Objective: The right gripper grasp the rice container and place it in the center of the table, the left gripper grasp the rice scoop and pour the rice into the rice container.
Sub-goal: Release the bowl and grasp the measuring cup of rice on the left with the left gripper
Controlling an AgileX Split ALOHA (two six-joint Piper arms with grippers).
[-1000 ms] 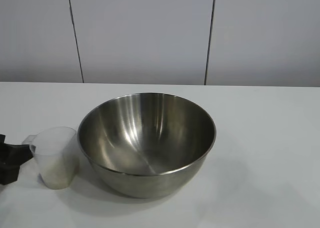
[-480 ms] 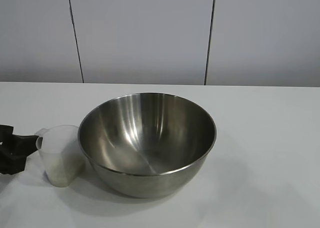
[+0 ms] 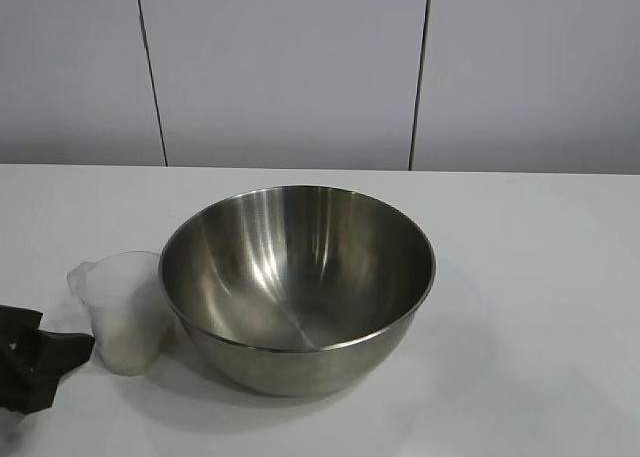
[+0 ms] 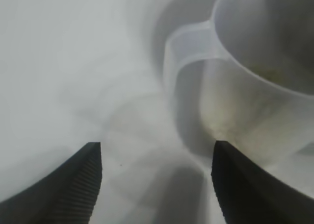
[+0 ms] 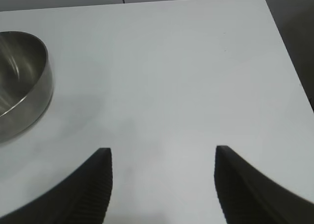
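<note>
The rice container [image 3: 297, 287], a big shiny steel bowl, stands at the table's middle; its inside shows bare metal. Touching its left side is the rice scoop [image 3: 125, 312], a frosted plastic cup with a whitish layer of rice [image 3: 124, 349] low inside. My left gripper [image 3: 40, 365] sits low at the front left, just short of the scoop, open with nothing between its fingers. In the left wrist view the scoop [image 4: 255, 101] lies ahead of the left gripper [image 4: 157, 145], off to one side. The right gripper [image 5: 163, 149] is open over bare table, apart from the rice container [image 5: 19, 82].
The white table [image 3: 540, 307] spreads flat to the right of the bowl. Grey wall panels [image 3: 290, 67] stand behind it. The right wrist view shows the table's rounded far corner [image 5: 260, 1] and side edge.
The left gripper has dropped toward the front edge, away from the scoop's handle. The scoop has slid a little right, against the bowl, and the bowl shifted slightly right.
</note>
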